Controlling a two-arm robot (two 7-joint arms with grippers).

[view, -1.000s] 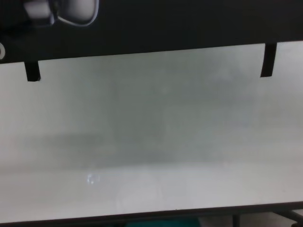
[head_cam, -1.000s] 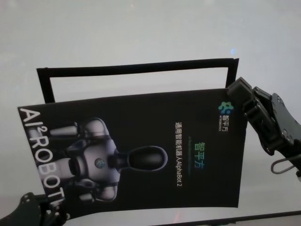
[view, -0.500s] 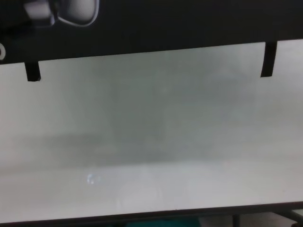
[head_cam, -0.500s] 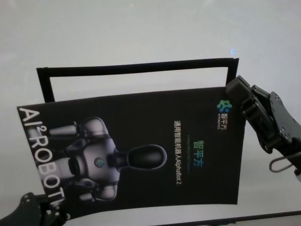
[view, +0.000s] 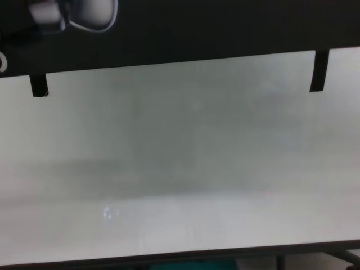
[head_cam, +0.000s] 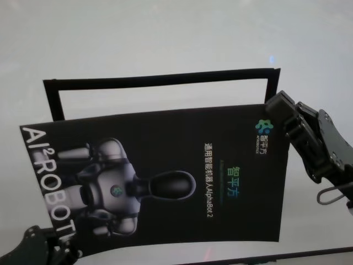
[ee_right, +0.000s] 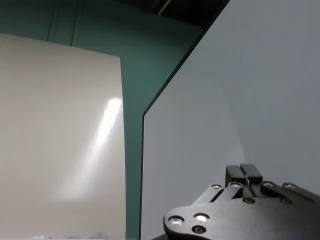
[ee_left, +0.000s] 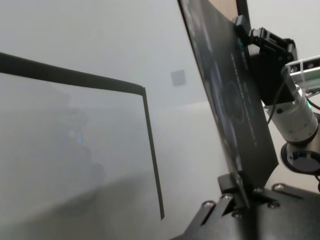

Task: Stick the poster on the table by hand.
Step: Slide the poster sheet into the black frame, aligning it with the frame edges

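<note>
The poster (head_cam: 165, 176), black with a white-grey robot and white letters, hangs in the air above the white table (head_cam: 165, 33), held at two corners. My left gripper (head_cam: 52, 243) is shut on its near left corner, which the left wrist view shows clamped between the fingers (ee_left: 239, 192). My right gripper (head_cam: 276, 105) is shut on the far right corner. In the right wrist view it (ee_right: 245, 172) pinches the poster's pale back (ee_right: 240, 100). In the chest view the poster (view: 197, 28) fills the top as a black band.
A three-sided frame of black tape strips (head_cam: 160, 78) lies on the table behind and under the poster. It also shows in the left wrist view (ee_left: 150, 140). Two strip ends (view: 38, 84) (view: 319, 70) show below the poster. The table's dark near edge (view: 180, 257) runs along the bottom.
The right gripper and the poster's right edge swayed slightly and came back. Nothing else has visibly changed.
</note>
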